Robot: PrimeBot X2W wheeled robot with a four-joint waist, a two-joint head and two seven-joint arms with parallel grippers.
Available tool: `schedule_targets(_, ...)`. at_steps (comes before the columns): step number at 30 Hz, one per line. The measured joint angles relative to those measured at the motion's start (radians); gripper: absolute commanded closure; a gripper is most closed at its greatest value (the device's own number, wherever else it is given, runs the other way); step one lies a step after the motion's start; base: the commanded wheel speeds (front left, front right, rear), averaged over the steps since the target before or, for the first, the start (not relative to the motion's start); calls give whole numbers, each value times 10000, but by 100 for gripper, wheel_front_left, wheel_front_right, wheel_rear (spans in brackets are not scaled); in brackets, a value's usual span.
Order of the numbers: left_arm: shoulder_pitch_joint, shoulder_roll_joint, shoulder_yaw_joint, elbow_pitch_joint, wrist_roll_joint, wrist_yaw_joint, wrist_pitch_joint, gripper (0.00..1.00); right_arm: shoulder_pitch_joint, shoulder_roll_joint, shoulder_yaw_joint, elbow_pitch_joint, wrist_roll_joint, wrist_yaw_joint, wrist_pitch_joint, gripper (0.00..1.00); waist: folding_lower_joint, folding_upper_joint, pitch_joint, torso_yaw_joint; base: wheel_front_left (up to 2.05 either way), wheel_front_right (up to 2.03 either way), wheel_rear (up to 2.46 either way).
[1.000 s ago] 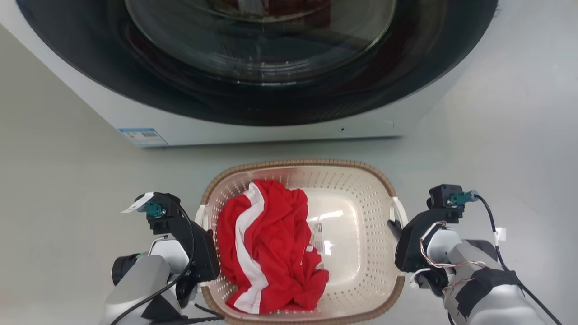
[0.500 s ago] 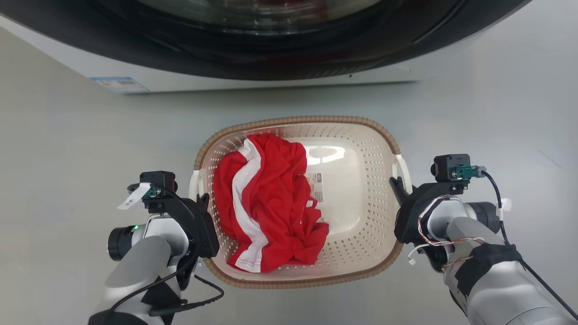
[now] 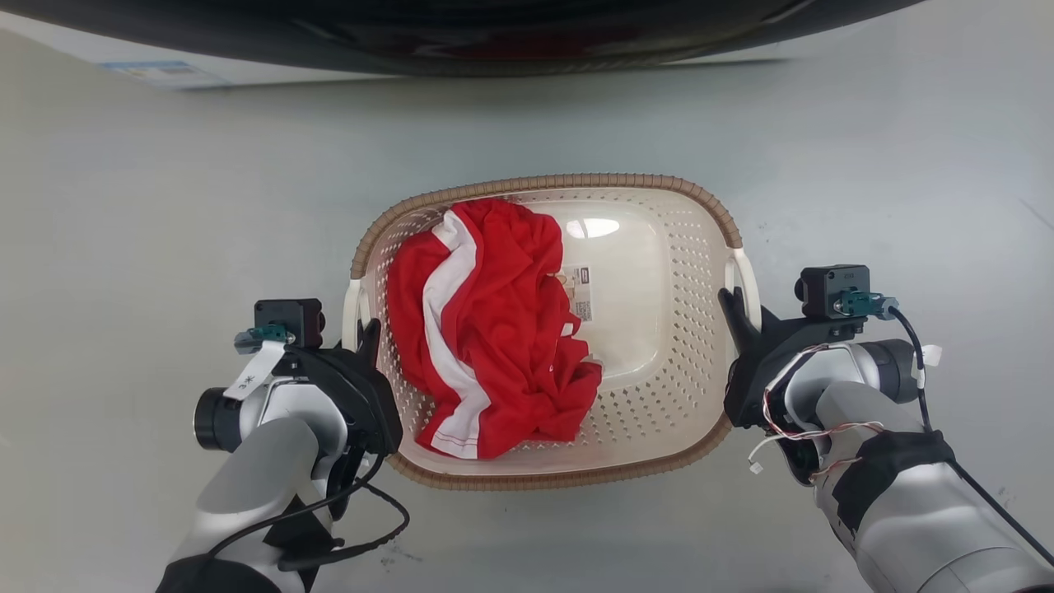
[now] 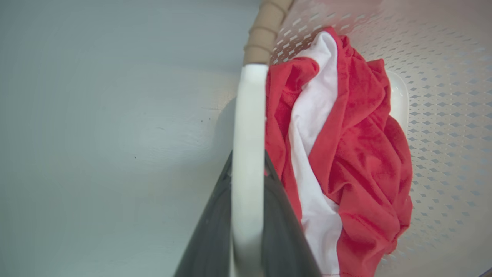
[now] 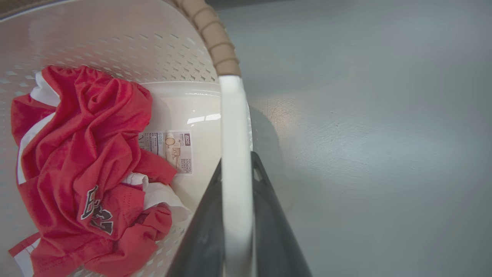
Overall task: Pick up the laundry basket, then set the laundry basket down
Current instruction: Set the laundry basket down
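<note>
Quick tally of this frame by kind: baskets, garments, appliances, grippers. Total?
Baskets: 1, laundry basket
Garments: 1 as far as I can tell, red and white garment
Appliances: 1, washing machine
Grippers: 2, left gripper and right gripper, both shut on the laundry basket
Total: 5

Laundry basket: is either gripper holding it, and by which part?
Both hold the laundry basket: the left gripper is shut on its left white handle, the right gripper on its right white handle.
</note>
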Motion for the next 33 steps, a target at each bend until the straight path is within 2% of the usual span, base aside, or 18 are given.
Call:
schedule_targets(9,-2,12,-221,-71,-33,8,-497,100,-176,4,98,221,-73,0,-439,100,0,0,563,38,0,0,0)
schedule_targets(20,2,21,-504,-75,-136,8,-518,100,-174,48,61,483,-8,4,-537,100,-2,-1,590,21,0,0,0)
schedule_targets(21,2,21,-516,-77,-138,8,-516,100,-174,48,92,495,-6,4,-558,81,-2,-1,583,17,0,0,0)
schedule_targets(22,2,21,-535,-77,-151,8,-516,62,-173,52,104,500,-6,4,-616,33,-2,-2,577,14,0,0,0)
schedule_targets(23,1,21,-539,-82,-182,8,-516,15,-172,54,107,506,-6,4,-619,2,-2,-1,571,12,0,0,0)
schedule_targets(24,1,21,-546,-92,-228,6,-516,0,-174,54,128,495,-6,6,-637,0,-2,-2,564,10,0,0,0)
schedule_targets(33,-71,-15,-679,-100,-447,-8,-596,0,-205,88,247,545,-8,19,-838,0,-2,-2,408,35,0,0,0)
